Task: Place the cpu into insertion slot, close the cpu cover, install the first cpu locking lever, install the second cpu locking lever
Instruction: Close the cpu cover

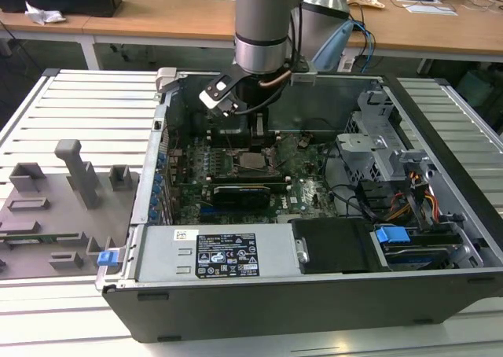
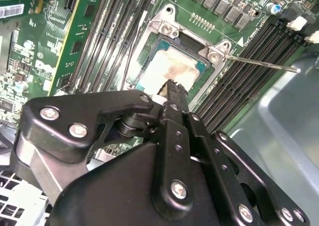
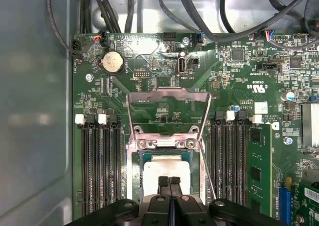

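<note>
Jaws pressed together hang over the cpu (image 3: 159,167) edge in the insertion slot (image 3: 133,166), cpu cover (image 3: 167,91) raised clear.

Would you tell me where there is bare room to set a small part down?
Free: the slatted table beyond the grey fixture tray, at the exterior view's left of the case. Crowded: the motherboard around the end effector.

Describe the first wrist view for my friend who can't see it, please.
The robot's black gripper, fingers shut together, points at the silver cpu lying in its insertion slot on a green circuit board. The cpu cover is swung open beyond it; black memory slots run along both sides.
</note>
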Motion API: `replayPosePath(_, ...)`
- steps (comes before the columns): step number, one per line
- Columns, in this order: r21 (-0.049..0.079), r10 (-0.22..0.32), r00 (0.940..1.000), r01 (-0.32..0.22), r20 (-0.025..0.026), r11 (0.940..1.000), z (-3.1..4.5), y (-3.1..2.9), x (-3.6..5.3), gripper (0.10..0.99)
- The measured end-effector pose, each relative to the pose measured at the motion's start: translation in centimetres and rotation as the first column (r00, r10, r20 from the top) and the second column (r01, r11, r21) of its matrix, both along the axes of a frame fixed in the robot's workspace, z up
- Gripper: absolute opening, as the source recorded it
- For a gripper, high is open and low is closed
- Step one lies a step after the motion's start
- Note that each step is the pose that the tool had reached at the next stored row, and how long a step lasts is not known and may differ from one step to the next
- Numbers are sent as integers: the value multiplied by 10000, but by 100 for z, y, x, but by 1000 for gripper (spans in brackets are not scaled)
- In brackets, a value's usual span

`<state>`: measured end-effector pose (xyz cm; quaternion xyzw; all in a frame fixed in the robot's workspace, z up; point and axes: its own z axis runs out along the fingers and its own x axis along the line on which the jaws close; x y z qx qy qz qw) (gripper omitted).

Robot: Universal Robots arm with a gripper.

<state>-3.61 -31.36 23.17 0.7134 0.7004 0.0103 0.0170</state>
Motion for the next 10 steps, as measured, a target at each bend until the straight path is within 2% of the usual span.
replayPosePath(3,0,-3,10000,3,0,10000,67,0,0,106)
replayPosePath(6,0,-3,10000,3,0,10000,175,0,0,106)
replayPosePath(9,-1,-3,10000,3,0,10000,409,4,0,106)
replayPosePath(10,2,-5,10000,5,3,10000,420,3,-4,106)
